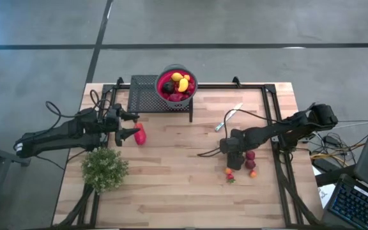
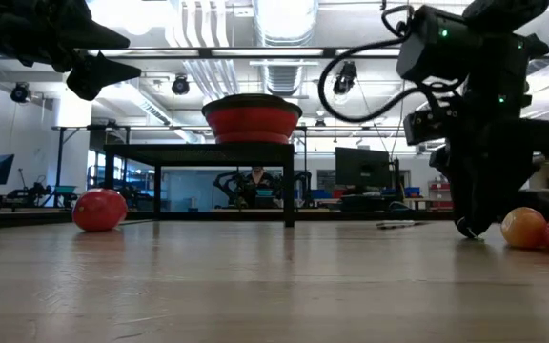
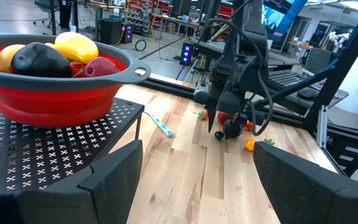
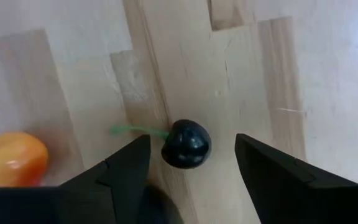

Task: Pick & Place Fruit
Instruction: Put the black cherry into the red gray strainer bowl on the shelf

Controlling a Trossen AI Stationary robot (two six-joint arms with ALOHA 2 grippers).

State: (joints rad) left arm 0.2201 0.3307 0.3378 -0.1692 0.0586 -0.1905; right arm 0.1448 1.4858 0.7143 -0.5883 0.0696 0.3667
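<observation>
Between the spread fingers of the right gripper (image 4: pixel 188 163) lies a dark cherry-like fruit (image 4: pixel 186 144) with a green stem, on the wooden table (image 1: pixel 171 166) and not yet gripped; an orange fruit (image 4: pixel 11 158) sits off to one side of the pincer. This looks like the picking step, the pincer poised low over the berry. Next, I judge, the fingers must close squarely on it, then carry it to the red bowl (image 1: pixel 176 86) on the black rack (image 1: pixel 144 94). The left gripper (image 1: pixel 133 124) waits open beside a larger red piece (image 1: pixel 140 134).
</observation>
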